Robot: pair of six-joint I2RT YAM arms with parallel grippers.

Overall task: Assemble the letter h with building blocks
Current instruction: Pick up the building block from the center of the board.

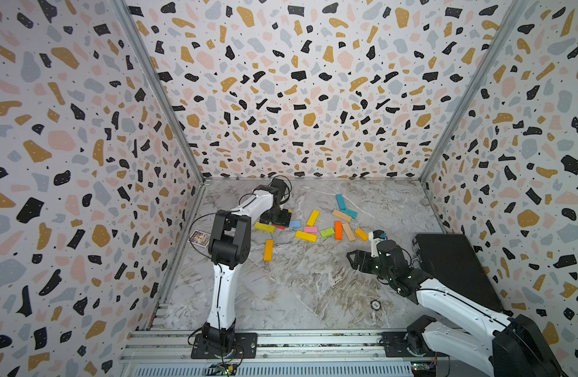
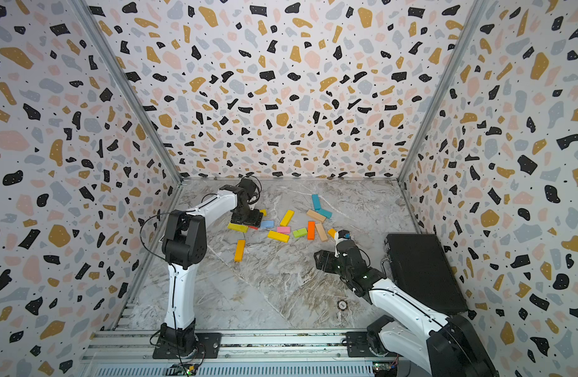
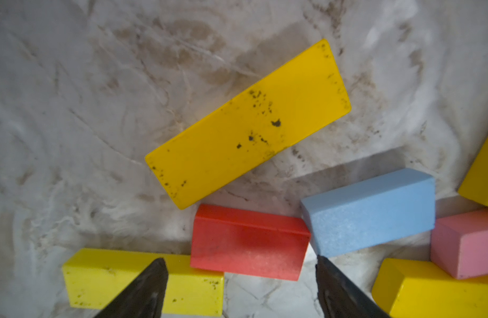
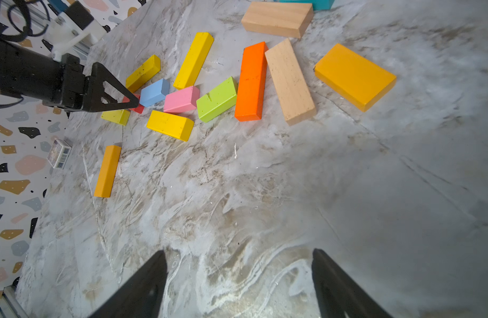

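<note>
Left claw point(image 3: 240, 258) hung open over the red block point(image 3: 248, 242), gripping nothing; right claw point(image 4: 238, 251) open, empty. Lowering and closing looked next.

Bright even light, soft shadows under blocks, wide-angle bending at edges, wrist views perhaps slightly blurred

No legible text; barcode on card point(image 4: 58, 154).

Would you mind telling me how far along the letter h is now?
Nothing is assembled yet: the building blocks lie scattered on the table. The open left pincer hangs over the red block, holding nothing; the right pincer hovers open and empty. The whole h remains.
</note>
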